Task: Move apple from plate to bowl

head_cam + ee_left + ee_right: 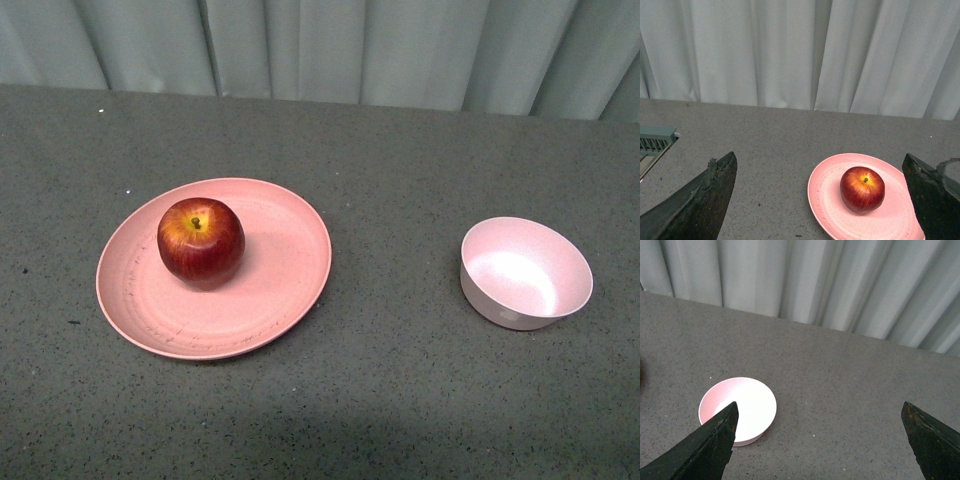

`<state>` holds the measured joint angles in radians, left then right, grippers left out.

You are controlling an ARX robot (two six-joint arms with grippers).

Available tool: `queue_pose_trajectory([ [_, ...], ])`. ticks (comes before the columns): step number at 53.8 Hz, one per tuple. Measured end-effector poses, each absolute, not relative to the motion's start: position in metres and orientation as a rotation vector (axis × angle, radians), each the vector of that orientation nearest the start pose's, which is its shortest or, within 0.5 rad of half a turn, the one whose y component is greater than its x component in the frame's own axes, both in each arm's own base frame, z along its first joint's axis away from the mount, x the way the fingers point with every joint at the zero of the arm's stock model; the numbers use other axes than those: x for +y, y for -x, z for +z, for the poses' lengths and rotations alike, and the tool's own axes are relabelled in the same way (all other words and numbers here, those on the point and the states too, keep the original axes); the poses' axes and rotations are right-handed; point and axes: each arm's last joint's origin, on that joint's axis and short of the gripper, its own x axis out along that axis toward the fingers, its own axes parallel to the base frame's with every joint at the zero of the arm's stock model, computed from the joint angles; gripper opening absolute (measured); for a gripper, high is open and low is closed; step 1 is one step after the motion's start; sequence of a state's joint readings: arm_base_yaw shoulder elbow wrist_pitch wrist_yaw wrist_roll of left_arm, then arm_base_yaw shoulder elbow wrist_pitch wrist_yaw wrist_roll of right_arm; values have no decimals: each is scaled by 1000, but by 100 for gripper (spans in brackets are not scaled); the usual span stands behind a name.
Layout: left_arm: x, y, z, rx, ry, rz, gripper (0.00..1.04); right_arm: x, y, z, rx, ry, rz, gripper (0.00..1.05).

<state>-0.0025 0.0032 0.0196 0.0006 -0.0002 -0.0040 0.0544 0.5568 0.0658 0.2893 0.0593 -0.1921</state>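
Grey speckled tabletop (400, 400) is backed by a pale curtain (400, 50). 1 apple (200, 240) is seated stem-up on the plate (290, 270), left of its centre. Bowl (525, 272) is set well apart, to the right. Left gripper (818, 161) and right gripper (820, 407) are spread wide, with nothing gripped by either.

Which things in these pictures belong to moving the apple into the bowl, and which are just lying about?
Part of the job:
- apple, sitting on the plate
- plate
- bowl, empty, standing apart from the plate

Just lying about:
- table
- curtain behind it
- grey slatted thing, seen only at the edge of the left wrist view
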Motion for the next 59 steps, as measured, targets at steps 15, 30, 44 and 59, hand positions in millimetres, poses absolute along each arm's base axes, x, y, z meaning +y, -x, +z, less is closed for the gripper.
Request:
queue_pose_trajectory([
  [15, 0, -97, 170, -17, 4, -2, 98, 18, -209, 142, 565, 188, 238, 95],
  [30, 0, -97, 170, -17, 4, -2, 98, 42, -270, 115, 807, 199, 373, 95],
  [44, 0, -97, 170, -17, 4, -2, 98, 63, -306, 85, 909, 216, 425, 95],
  [59, 0, -97, 170, -17, 4, -2, 98, 82, -329, 61, 977, 239, 464, 95],
])
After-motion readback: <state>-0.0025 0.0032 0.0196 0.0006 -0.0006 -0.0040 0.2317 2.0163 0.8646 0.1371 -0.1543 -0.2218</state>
